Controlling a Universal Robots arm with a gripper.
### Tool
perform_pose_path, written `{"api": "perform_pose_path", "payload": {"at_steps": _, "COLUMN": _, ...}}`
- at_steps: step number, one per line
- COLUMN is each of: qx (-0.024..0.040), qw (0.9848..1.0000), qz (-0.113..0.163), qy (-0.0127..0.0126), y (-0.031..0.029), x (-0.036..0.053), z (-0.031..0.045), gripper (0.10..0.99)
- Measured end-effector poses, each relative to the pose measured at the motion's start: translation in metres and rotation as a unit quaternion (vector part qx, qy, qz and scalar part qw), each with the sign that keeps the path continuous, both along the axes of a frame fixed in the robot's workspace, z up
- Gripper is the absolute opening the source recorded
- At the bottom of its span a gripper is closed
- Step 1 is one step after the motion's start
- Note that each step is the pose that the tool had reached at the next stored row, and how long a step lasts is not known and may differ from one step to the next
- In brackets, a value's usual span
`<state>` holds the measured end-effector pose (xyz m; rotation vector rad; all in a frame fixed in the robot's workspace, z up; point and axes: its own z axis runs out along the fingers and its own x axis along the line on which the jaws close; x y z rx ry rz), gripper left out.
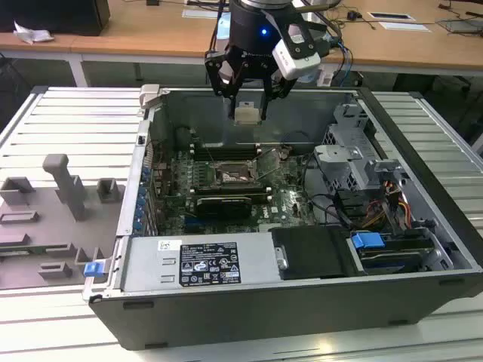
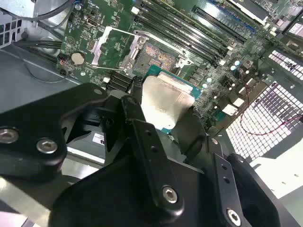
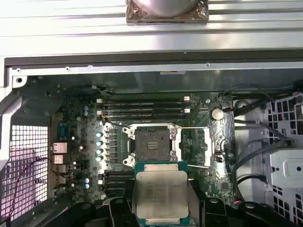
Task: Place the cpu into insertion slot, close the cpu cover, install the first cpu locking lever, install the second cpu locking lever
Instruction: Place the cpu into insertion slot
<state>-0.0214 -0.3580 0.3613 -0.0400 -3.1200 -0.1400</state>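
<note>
Currently the gripper (image 1: 247, 111) is clamped on the cpu (image 3: 161, 196) by two opposite edges. It holds the cpu flat, well above the motherboard (image 3: 75, 142), toward the far wall of the case (image 1: 226, 302). The insertion slot (image 3: 152, 144) lies bare below, apart from the cpu. I judge this placing goes best with the cpu kept level, its edges squared to the slot, then lowered straight down, never slid across the contacts.
</note>
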Motion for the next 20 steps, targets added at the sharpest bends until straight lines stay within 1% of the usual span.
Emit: {"api": "perform_pose_path", "payload": {"at_steps": 20, "qx": 0.0000, "qw": 0.9997, "qz": -0.024, "qy": 0.0000, "y": 0.0000, "x": 0.0000, "z": -0.0009, "gripper": 0.529}}
